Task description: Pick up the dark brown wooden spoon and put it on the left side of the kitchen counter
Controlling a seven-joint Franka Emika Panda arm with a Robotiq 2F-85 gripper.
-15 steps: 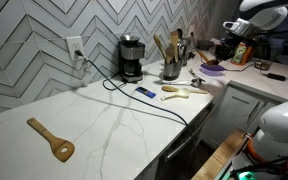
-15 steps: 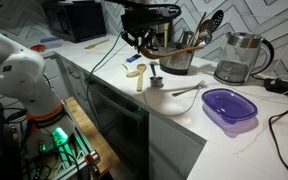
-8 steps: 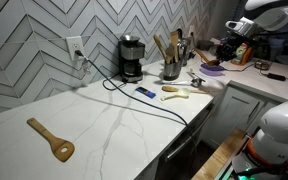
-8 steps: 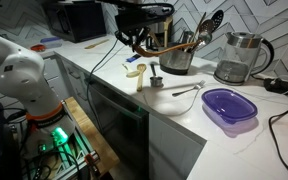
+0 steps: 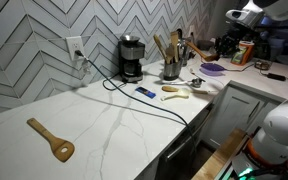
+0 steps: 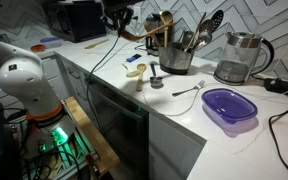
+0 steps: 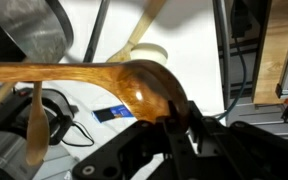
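Note:
In the wrist view my gripper (image 7: 181, 116) is shut on the dark brown wooden spoon (image 7: 144, 88), pinching the edge of its glossy oval bowl. The handle runs off to the left across that view. In both exterior views the gripper (image 6: 125, 24) (image 5: 227, 47) hangs in the air above the white marble kitchen counter (image 5: 134, 120) (image 6: 184, 108), beside the utensil holder (image 6: 174, 57) (image 5: 171, 69). The spoon is held clear of the counter. It is plain to see in the exterior views.
A tan flat spatula (image 5: 51, 140) lies on the counter's near end. A coffee maker (image 5: 131, 58) with its black cable, a blue item (image 5: 145, 93) and a cream utensil (image 5: 176, 92) (image 6: 139, 75) sit mid-counter. A purple bowl (image 6: 227, 103) and kettle (image 6: 239, 55) stand past the holder.
The gripper has risen and drawn away from the utensil holder, carrying the spoon up with it.

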